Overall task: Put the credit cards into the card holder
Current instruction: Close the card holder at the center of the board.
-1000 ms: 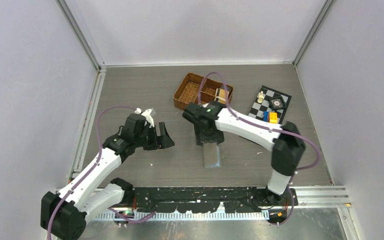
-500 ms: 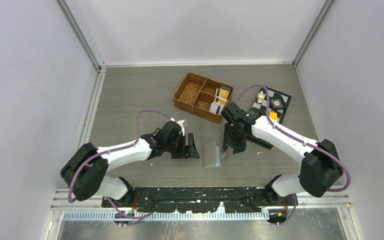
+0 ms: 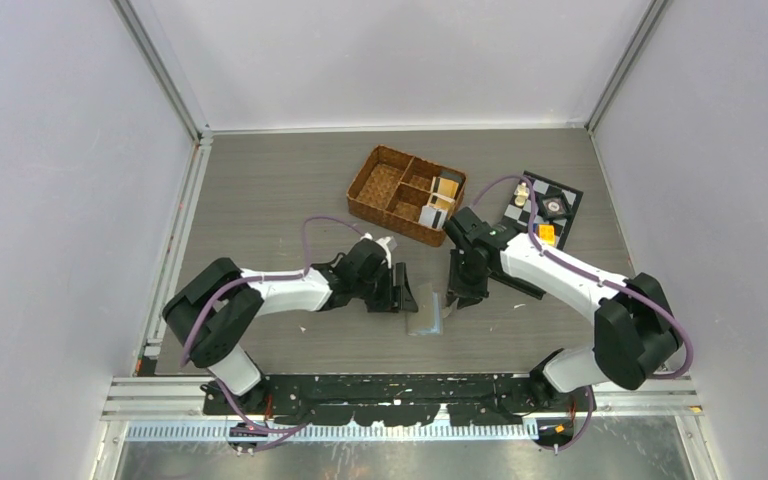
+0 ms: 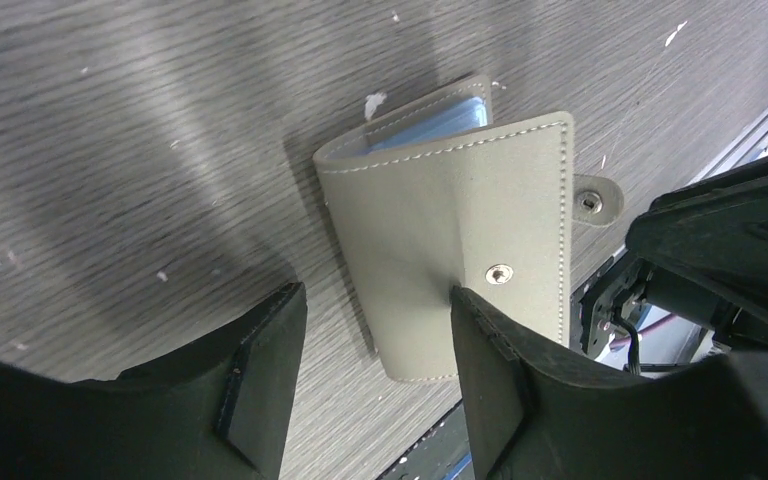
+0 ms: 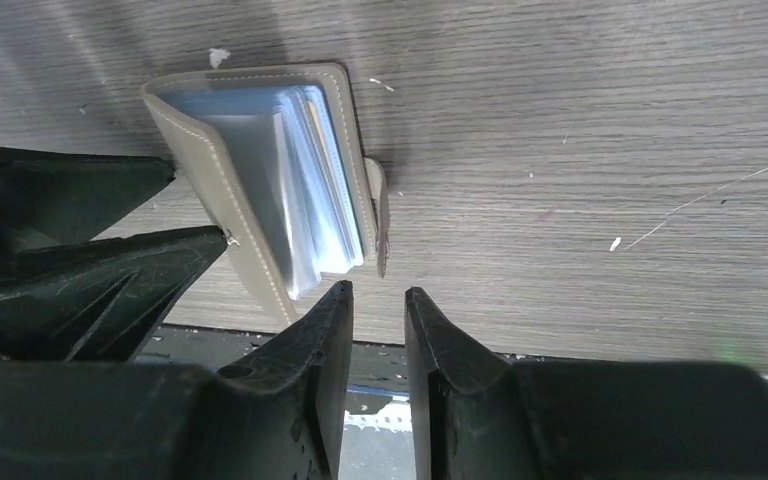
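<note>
The grey-olive card holder lies on the table between my two grippers, partly folded open. Its snap cover shows in the left wrist view, and its clear light-blue sleeves show in the right wrist view. My left gripper is open at the holder's left side, with one finger against the cover. My right gripper is empty, its jaws a narrow gap apart, just right of the holder's snap tab. An orange credit card and a white one stand in the basket.
The brown wicker compartment basket stands behind the holder. A small chessboard with pieces and coloured blocks lies at the back right. Grey walls close in both sides, and a black rail runs along the near edge.
My left gripper has moved right, up to the holder. My right gripper has left the holder and now sits at its right side. The holder's cover has lifted.
</note>
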`<act>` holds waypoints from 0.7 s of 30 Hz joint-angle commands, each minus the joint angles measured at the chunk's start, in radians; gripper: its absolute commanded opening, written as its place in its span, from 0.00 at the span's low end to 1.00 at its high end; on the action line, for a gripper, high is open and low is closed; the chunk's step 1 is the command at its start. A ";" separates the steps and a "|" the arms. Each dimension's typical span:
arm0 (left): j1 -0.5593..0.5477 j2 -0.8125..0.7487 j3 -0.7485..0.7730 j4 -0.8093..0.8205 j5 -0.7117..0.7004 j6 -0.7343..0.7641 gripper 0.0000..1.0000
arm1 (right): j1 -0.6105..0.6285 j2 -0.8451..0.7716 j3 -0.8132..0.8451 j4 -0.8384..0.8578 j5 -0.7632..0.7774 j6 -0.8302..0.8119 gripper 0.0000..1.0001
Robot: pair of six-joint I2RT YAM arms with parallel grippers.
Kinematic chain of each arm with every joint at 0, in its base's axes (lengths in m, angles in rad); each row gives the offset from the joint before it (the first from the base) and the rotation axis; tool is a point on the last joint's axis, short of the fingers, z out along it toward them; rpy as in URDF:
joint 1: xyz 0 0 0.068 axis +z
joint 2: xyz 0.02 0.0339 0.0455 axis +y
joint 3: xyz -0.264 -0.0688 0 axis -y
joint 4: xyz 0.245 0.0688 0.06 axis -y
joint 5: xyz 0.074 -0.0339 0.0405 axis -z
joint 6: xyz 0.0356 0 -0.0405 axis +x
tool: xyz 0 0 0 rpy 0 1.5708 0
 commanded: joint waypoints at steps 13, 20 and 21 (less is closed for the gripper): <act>-0.064 0.121 0.094 -0.145 -0.121 0.090 0.42 | -0.018 0.043 -0.051 0.087 -0.008 -0.010 0.21; -0.087 0.148 0.118 -0.209 -0.173 0.119 0.35 | -0.017 0.026 -0.044 0.063 0.001 -0.005 0.14; -0.090 0.154 0.122 -0.216 -0.178 0.123 0.35 | -0.017 0.024 -0.043 0.056 0.006 -0.006 0.15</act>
